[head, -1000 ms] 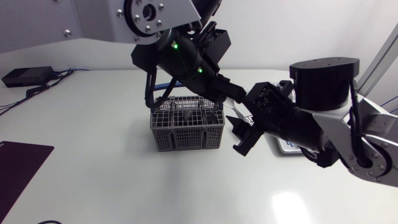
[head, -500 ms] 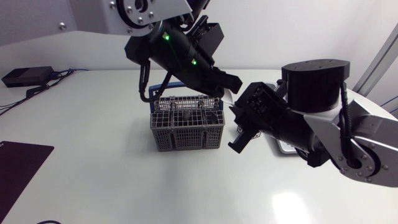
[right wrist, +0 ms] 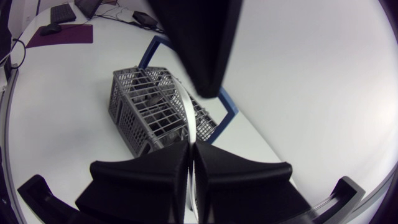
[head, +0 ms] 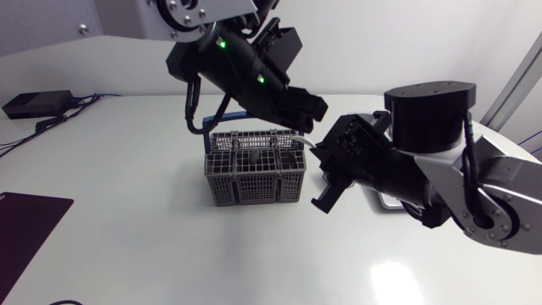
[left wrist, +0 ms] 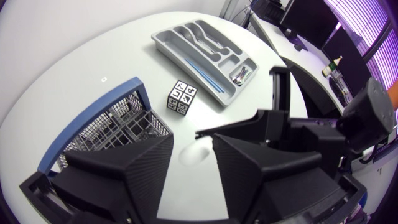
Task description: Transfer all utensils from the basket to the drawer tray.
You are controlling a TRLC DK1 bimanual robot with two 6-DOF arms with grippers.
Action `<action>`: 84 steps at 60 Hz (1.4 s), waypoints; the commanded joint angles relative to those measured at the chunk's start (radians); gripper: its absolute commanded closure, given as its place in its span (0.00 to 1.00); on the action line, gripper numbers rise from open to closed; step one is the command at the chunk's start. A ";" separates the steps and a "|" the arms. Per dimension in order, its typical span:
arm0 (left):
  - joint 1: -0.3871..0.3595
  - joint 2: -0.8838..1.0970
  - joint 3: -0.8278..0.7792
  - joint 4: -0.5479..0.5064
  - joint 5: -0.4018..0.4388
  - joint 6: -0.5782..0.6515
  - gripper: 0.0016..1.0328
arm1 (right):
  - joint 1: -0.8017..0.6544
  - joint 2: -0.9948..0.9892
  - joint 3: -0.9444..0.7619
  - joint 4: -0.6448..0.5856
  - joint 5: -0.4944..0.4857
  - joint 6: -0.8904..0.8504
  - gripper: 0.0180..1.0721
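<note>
A grey wire basket with a blue handle stands mid-table. Just right of it, above the table, a slim silver utensil spans between my two grippers. My right gripper is shut on its handle, which in the right wrist view runs up from the pressed fingertips to my left arm's finger. My left gripper hangs over the basket's right end; its fingers stand apart around the utensil's tip. The grey drawer tray lies beyond with several utensils in it.
A small black-and-white marker cube sits between the basket and the tray. In the head view my right arm hides most of the tray. A dark mat lies at the table's left edge.
My right gripper has shut on the utensil's handle. My left gripper has opened its fingers and lifted a little. Both stayed beside the basket.
</note>
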 commanded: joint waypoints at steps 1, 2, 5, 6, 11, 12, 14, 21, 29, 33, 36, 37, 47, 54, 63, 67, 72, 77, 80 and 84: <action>0.042 -0.019 0.057 0.009 0.008 -0.032 0.33 | -0.020 -0.015 -0.036 -0.029 -0.037 -0.009 0.95; 0.054 -0.022 0.061 0.009 0.009 -0.033 0.31 | -0.028 -0.020 -0.038 -0.036 -0.049 -0.013 0.95; 0.075 -0.029 0.070 0.009 0.009 -0.033 0.30 | -0.054 -0.032 -0.043 -0.059 -0.095 -0.028 0.95; 0.083 -0.031 0.072 0.009 0.009 -0.033 0.30 | -0.069 -0.038 -0.046 -0.067 -0.115 -0.034 0.95; 0.115 -0.037 0.070 0.006 0.009 -0.026 0.30 | -0.134 -0.057 -0.052 -0.105 -0.193 -0.063 0.95; 0.117 -0.037 0.072 0.006 0.009 -0.026 0.30 | -0.154 -0.063 -0.052 -0.121 -0.221 -0.072 0.95; 0.129 -0.037 0.069 0.000 0.011 -0.018 0.30 | -0.191 -0.071 -0.055 -0.137 -0.265 -0.091 0.95; 0.164 -0.048 0.050 -0.002 0.009 0.005 0.29 | -0.344 -0.092 -0.046 -0.237 -0.425 -0.189 0.95; 0.177 -0.055 0.021 -0.006 0.006 0.032 0.29 | -0.582 -0.074 0.000 -0.384 -0.604 -0.393 0.95; 0.175 -0.057 0.003 -0.006 0.003 0.051 0.29 | -0.685 -0.032 0.039 -0.464 -0.664 -0.503 0.95; 0.174 -0.057 -0.019 -0.006 0.000 0.060 0.29 | -0.755 0.006 0.068 -0.509 -0.696 -0.577 0.95; 0.174 -0.057 -0.025 -0.005 0.000 0.063 0.29 | -0.777 0.020 0.080 -0.527 -0.709 -0.603 0.95; 0.168 -0.057 -0.066 -0.005 -0.006 0.086 0.28 | -0.981 0.218 0.194 -0.653 -0.732 -0.893 0.95; 0.163 -0.062 -0.097 -0.005 -0.017 0.103 0.28 | -1.085 0.377 0.292 -0.694 -0.719 -1.039 0.94; 0.155 -0.072 -0.135 0.000 -0.028 0.114 0.28 | -1.149 0.549 0.419 -0.751 -0.666 -1.172 0.94; 0.155 -0.077 -0.151 0.004 -0.026 0.115 0.28 | -1.157 0.601 0.448 -0.751 -0.624 -1.223 0.94; 0.155 -0.083 -0.164 0.008 -0.026 0.120 0.28 | -1.160 0.641 0.467 -0.748 -0.586 -1.277 0.94; 0.155 -0.089 -0.186 0.015 -0.026 0.128 0.28 | -1.152 0.675 0.470 -0.728 -0.541 -1.307 0.94; 0.157 -0.092 -0.193 0.015 -0.026 0.131 0.28 | -1.149 0.692 0.468 -0.713 -0.515 -1.326 0.94; 0.158 -0.098 -0.204 0.015 -0.028 0.137 0.28 | -1.145 0.710 0.464 -0.682 -0.477 -1.336 0.93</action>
